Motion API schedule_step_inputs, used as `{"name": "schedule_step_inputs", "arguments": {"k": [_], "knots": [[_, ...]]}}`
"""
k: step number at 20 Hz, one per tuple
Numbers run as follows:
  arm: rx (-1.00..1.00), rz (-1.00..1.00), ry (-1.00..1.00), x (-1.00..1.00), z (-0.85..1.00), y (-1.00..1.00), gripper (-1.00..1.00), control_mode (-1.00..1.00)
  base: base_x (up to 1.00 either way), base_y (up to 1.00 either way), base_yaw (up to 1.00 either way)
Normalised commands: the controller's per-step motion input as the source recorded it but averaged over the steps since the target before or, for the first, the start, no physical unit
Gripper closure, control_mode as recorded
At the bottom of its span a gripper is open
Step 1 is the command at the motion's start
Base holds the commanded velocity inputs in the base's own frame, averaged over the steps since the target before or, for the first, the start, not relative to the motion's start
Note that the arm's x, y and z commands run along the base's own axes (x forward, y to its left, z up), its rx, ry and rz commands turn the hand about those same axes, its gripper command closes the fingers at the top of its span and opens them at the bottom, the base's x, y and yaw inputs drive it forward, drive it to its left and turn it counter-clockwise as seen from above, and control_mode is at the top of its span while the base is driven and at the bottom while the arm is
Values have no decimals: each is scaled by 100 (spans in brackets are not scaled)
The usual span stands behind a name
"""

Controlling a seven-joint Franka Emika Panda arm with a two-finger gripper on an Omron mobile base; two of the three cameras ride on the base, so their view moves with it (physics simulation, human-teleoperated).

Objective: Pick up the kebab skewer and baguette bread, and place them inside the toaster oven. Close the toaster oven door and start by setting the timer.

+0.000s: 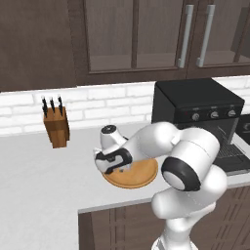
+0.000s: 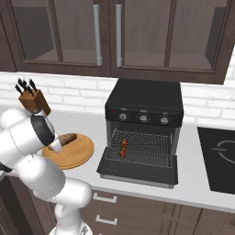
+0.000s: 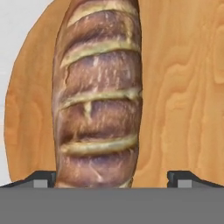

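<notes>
The baguette bread (image 3: pixel 98 96), brown with pale slashes, lies on a round wooden plate (image 3: pixel 183 87). My gripper (image 3: pixel 113 180) is open just above it. The loaf sits between the two fingertips (image 3: pixel 42 180), nearer one of them. From the left base view the hand (image 1: pixel 112 163) hangs low over the plate (image 1: pixel 141 177). One end of the baguette (image 2: pixel 69 137) peeks out beside my arm. The toaster oven (image 2: pixel 144 103) stands right of the plate. Its door (image 2: pixel 137 176) is folded down flat, and the kebab skewer (image 2: pixel 123 148) rests on the wire rack inside.
A wooden knife block (image 1: pixel 56 126) stands at the back left against the white brick wall. A black cooktop (image 2: pixel 220 156) lies right of the oven. Dark cabinets hang above the counter, and the counter's front edge runs just before the plate.
</notes>
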Motion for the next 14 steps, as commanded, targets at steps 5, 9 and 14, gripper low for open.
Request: {"name": "schedule_step_inputs", "arguments": {"k": [5, 9, 14], "knots": [[2, 0, 0, 0, -28, 0, -100, -100, 0, 0, 0], [3, 0, 0, 0, -12, 0, 100, -100, 0, 0, 0], [4, 0, -1, -1, -2, -23, 100, -100, 0, 0, 0]]}}
